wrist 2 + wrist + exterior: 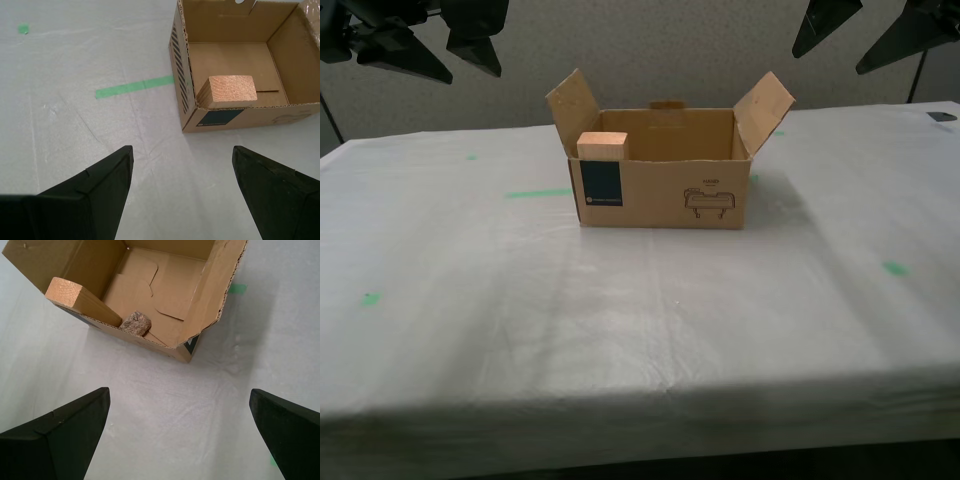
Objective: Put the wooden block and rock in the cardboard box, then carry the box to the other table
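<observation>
Judging by these views, you were nearly done: one wooden block (75, 296) and one rock (135, 323) lay inside the single cardboard box (660, 190), which sat on the other table (620, 330) with its green tape marks (538, 193). Your first gripper (180, 415) and second gripper (182, 172) hung spread apart, empty.

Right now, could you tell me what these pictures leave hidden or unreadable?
- Rock: hidden in the exterior view by the cardboard box front wall, and in the second wrist view by the wooden block.
- Navy label: print too small to read.
- Wooden block's lower end: inside the box, covered by the wall in the exterior view.
- Both arms: cut off by every frame edge.
</observation>
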Available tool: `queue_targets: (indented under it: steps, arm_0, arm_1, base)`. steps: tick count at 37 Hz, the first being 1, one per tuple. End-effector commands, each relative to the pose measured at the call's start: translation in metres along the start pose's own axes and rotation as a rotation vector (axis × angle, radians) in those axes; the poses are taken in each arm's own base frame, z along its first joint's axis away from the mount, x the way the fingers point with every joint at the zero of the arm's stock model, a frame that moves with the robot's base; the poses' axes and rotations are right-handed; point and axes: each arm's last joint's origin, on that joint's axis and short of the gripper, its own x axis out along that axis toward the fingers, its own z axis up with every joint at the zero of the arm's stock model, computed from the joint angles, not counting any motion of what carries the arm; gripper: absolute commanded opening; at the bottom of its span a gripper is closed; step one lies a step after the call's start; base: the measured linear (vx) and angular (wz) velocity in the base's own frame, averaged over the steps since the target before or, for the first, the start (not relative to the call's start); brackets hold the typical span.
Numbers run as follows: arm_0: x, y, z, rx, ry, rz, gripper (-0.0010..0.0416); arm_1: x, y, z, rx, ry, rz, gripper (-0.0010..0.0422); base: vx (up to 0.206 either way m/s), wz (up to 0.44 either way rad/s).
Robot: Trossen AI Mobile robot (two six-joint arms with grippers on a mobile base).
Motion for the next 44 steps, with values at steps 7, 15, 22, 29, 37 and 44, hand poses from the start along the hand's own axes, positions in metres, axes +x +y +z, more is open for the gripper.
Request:
queue_targets:
  steps: [7,15,22,29,37,44]
  arm_0:
    - [-0.0003,0.0002,0.0004,0.002,-0.003,0.0,0.0389]
    - [-0.0003,0.0002,0.0004,0.002,-0.003,0.0,0.039]
    - [-0.0003,0.0002,0.0004,0.002,-0.003,0.0,0.0389]
    - [-0.0003,0.0002,0.0004,0.002,-0.003,0.0,0.039]
    - [-0.0003,0.0002,0.0004,0.002,-0.003,0.0,0.039]
    - [-0.0003,0.0002,0.0004,0.002,-0.003,0.0,0.0389]
  arm_1:
    - [0.0,0.0001,0.0003,0.001,-0.003,0.004,0.0268]
    - [0.0,0.0001,0.0003,0.001,-0.003,0.004,0.0268]
    - [0.0,0.0001,0.0003,0.001,-0.003,0.004,0.0268]
    - [0.0,0.0001,0.0003,0.001,-0.003,0.004,0.0268]
    - [0.0,0.0001,0.0003,0.001,-0.003,0.004,0.0268]
    - [0.0,0.0001,0.0003,0.001,-0.003,0.004,0.0268]
  base:
    - [0.0,0.0]
    - [0.0,0.0]
    - [0.0,0.0]
    - [0.0,0.0]
    - [0.0,0.0]
    - [0.0,0.0]
